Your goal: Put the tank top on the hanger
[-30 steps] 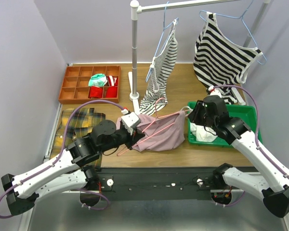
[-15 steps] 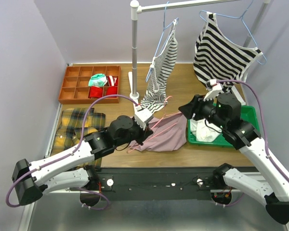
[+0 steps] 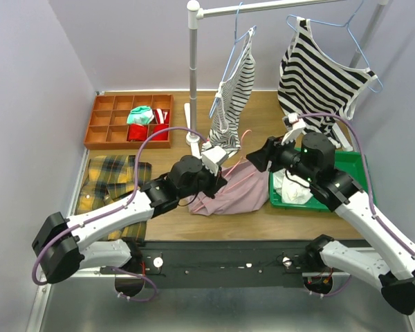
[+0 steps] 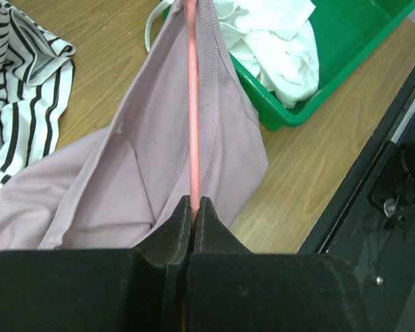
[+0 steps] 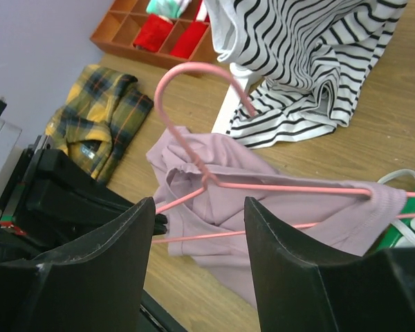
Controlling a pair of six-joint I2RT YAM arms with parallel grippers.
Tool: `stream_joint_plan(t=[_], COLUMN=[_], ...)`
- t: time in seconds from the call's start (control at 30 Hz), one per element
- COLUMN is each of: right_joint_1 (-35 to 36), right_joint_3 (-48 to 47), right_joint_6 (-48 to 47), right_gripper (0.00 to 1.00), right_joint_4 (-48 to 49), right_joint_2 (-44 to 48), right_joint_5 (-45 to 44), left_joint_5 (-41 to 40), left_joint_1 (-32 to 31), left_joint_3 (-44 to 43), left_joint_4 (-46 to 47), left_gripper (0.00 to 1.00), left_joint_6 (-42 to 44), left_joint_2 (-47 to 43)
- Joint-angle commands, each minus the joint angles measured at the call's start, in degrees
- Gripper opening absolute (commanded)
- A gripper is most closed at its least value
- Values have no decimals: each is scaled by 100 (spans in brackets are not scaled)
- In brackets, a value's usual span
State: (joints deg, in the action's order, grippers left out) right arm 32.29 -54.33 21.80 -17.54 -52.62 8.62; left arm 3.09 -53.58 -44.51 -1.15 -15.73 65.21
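Note:
The dusty-pink tank top lies bunched on the wooden table beside the green bin. The pink wire hanger lies across it, its hook raised, and its far end is tucked inside the fabric. My left gripper is shut on the hanger's wire at its near corner, over the tank top. My right gripper hovers open above hanger and top, with nothing between its fingers. Seen from above, the right gripper sits at the top's far right corner.
A green bin with white cloth stands right of the top. Striped tops hang on blue hangers from the rack, one trailing onto the table. A plaid cloth and a red compartment tray lie at the left.
My left arm has carried the hanger to the right and farther back, dragging the top with it. The right gripper has opened wider and shifted left over the top.

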Motion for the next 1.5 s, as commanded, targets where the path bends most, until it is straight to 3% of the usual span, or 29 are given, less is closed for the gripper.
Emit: stream_joint_plan(t=[0.0, 0.47, 0.67, 0.77, 0.83, 0.9, 0.93, 1.03, 1.1, 1.2, 1.33, 1.47], right_joint_1=[303, 919, 1033, 1138, 1244, 1314, 1384, 1534, 1595, 1763, 1921, 1974], right_joint_3=[71, 194, 466, 572, 633, 669, 704, 748, 731, 695, 695, 713], right_joint_6=[-264, -440, -405, -387, -379, -387, -396, -396, -370, -352, -326, -185], right_gripper=[63, 60, 38, 21, 2, 1, 1, 1, 1, 1, 1, 1], right_joint_4=[242, 901, 1297, 1358, 1393, 1394, 1420, 1455, 1420, 1385, 1394, 1359], right_joint_2=[-283, -1057, -1084, -1110, -1136, -1136, -1128, -1163, -1224, -1329, -1584, -1672], right_joint_5=[-430, -2328, -2786, -2971, -3243, -3593, -3726, -4157, -4481, -4912, -5256, -5467], left_joint_5=[473, 1009, 1097, 1009, 974, 869, 834, 667, 518, 220, -404, -1370], left_joint_1=[120, 182, 182, 190, 190, 190, 190, 190, 190, 199, 243, 444], left_joint_3=[-365, -620, -734, -796, -883, -971, -998, -1016, -1033, -1051, -990, -840], left_joint_4=[572, 379, 238, 168, 132, -26, -52, -122, -201, -377, -658, -1376], left_gripper=[0, 0, 0, 0, 0, 0, 2, 24, 44, 61, 64, 56], left_joint_6=[-62, 17, 70, 52, 35, -44, -71, -194, -272, -361, -763, -1396], left_joint_2=[281, 677, 748, 800, 861, 932, 932, 915, 853, 660, 221, -280])
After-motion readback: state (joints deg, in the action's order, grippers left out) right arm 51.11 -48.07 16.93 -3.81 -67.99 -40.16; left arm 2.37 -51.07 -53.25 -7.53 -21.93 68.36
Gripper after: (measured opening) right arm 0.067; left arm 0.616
